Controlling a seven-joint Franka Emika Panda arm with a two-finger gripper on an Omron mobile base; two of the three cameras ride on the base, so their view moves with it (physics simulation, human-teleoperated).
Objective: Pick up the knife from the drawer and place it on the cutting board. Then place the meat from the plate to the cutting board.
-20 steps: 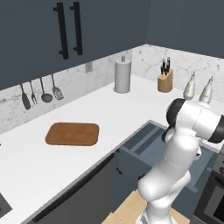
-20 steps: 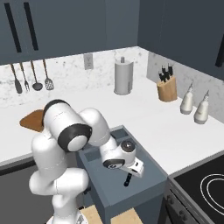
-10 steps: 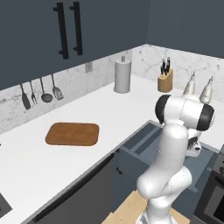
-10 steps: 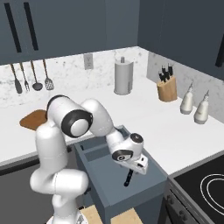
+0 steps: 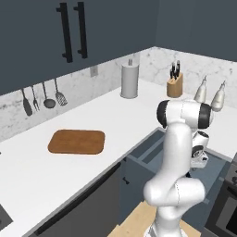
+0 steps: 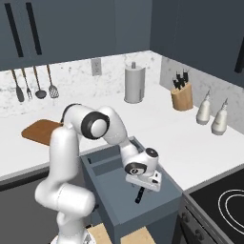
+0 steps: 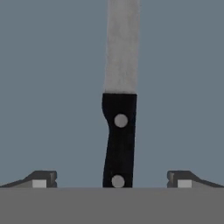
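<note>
Your end effector (image 7: 112, 179) hangs low inside the drawer (image 6: 164, 183), its two fingers spread wide apart and holding nothing; in the hand view the knife (image 7: 119, 131) lies flat on the drawer floor between the fingertips (image 7: 41, 178), black handle nearest you and the silver blade running away toward the top; neither fingertip touches the handle. From the right base view you can see the drawer pulled out from the cabinets, with the end effector (image 6: 141, 185) pointing down into it and the dark knife handle (image 6: 139, 194) just below the hand. The cutting board (image 5: 77, 141) rests flat on the white counter (image 5: 28, 171), well apart from the drawer and off to the arm's left; a paper towel roll (image 5: 129, 80) and a knife block (image 5: 174, 83) stand back by the wall; two bottles (image 6: 212, 113) stand near the block.
</note>
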